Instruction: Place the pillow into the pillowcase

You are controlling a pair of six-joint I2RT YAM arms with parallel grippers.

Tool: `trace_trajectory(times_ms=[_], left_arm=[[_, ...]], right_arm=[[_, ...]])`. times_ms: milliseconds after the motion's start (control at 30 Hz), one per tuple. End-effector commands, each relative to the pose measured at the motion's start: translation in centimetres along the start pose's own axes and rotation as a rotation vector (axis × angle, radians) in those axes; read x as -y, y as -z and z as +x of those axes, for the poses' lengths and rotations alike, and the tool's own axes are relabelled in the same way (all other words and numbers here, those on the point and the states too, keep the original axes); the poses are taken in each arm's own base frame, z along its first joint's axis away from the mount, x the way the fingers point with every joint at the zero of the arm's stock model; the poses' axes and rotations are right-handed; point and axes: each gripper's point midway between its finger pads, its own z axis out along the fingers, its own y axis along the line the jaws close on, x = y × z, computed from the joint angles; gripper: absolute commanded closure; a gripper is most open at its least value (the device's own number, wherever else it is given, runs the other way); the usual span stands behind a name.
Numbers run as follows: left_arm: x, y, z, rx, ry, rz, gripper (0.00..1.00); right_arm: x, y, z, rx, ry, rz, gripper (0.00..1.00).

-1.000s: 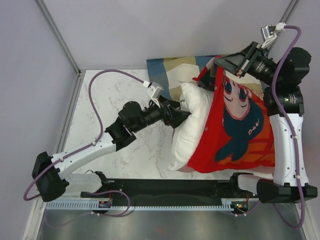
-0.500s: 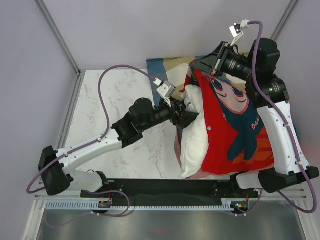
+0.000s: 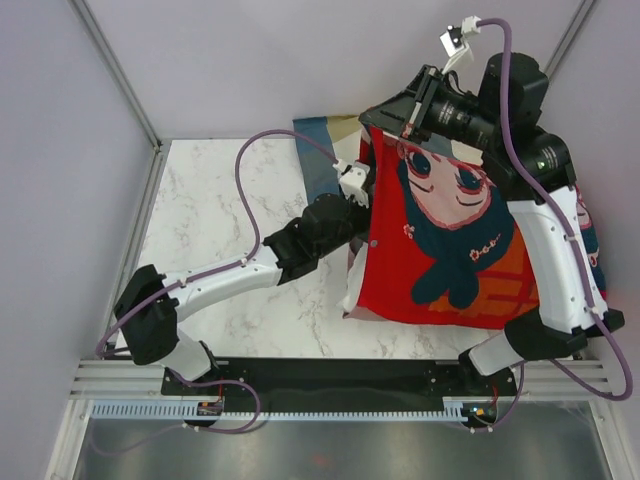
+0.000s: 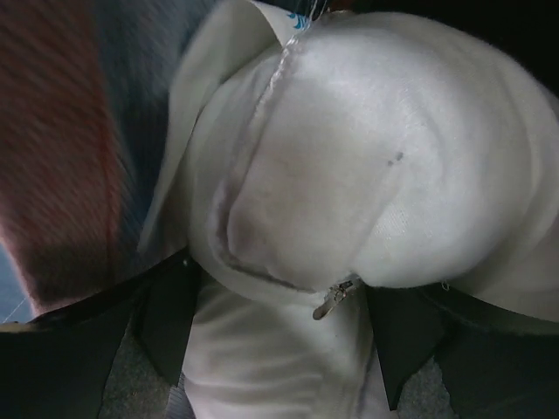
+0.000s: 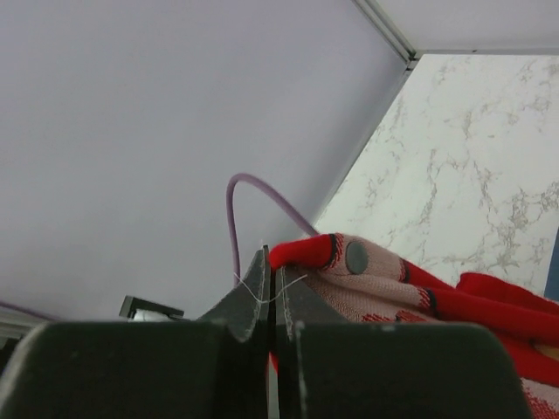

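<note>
My right gripper (image 3: 385, 118) is raised at the back and shut on the top hem of the red pillowcase (image 3: 440, 240). The case hangs down from it, with the cartoon figure facing the camera. In the right wrist view the jaws (image 5: 271, 292) pinch the red hem (image 5: 367, 271) next to a grey snap. My left gripper (image 4: 279, 349) is shut on a fold of the white pillow (image 4: 349, 157), with a zipper pull at the jaws. In the top view the left gripper's fingers are hidden behind the case. Only a white sliver of pillow (image 3: 352, 292) shows at the case's left edge.
The blue, tan and cream checked pillow (image 3: 322, 150) lies at the back of the marble table (image 3: 220, 210), partly behind the case. The left arm's purple cable (image 3: 250, 190) arcs over the table. Grey walls stand close on the left and at the back.
My right gripper rose and swung left with the pillowcase hem, so the case now hangs upright. My left arm pushed right with the pillow, which is now almost wholly covered by the case.
</note>
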Motion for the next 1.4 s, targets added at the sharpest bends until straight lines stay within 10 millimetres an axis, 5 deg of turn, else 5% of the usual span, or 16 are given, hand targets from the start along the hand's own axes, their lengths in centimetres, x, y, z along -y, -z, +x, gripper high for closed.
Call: trace_trajectory(times_ms=[0,100,167,233,267,333,367,533,700,933,1067,1367], left_arm=[[2.0,-0.9,1.2,-0.017,0.033,-0.036,0.19],[2.5,-0.9,-0.4,-0.015,0.067,-0.055,0.18],[2.6,-0.4,-1.3,-0.02,0.084,-0.033,0.17],[0.7,1.0,-1.2,-0.032,0.104,-0.079,0.13],[0.7,2.9,-3.1,0.012,0.109,-0.077,0.11],[-1.5,5.2,-1.8,-0.005,0.096,-0.125,0.02],[-1.4,7.6,-3.3,0.028,0.097,-0.115,0.0],[-4.4,13.6,-0.7,-0.05,0.112,-0.163,0.0],[-7.6,18.0,0.9,-0.043,0.142,-0.298,0.0],[-10.0,16.3,-0.7,-0.021,0.127,-0.331,0.03],[-8.6,14.3,-3.0,0.023,0.072,-0.237,0.2],[-7.7,11.9,-4.2,0.033,0.088,-0.159,0.23]], right_arm=[[-9.5,0.4,-4.2,0.151,0.071,-0.301,1.0],[-10.2,-2.4,-4.1,0.148,0.039,-0.322,1.0],[-10.8,-2.5,-4.3,0.16,0.032,-0.339,1.0],[-10.9,-2.0,-4.6,0.178,0.043,-0.333,1.0],[-9.8,-2.5,-4.4,0.18,0.051,-0.299,1.0],[-9.7,-0.8,-4.7,0.218,0.073,-0.271,1.0],[-8.7,-0.5,-5.2,0.244,0.087,-0.235,1.0],[-5.4,1.1,-6.5,0.31,0.088,-0.124,1.0],[-5.4,1.0,-6.3,0.294,0.08,-0.138,1.0],[-6.2,1.2,-5.4,0.255,0.072,-0.192,1.0],[-6.3,1.3,-5.1,0.245,0.074,-0.197,1.0],[-6.2,1.1,-4.8,0.228,0.072,-0.203,1.0]])
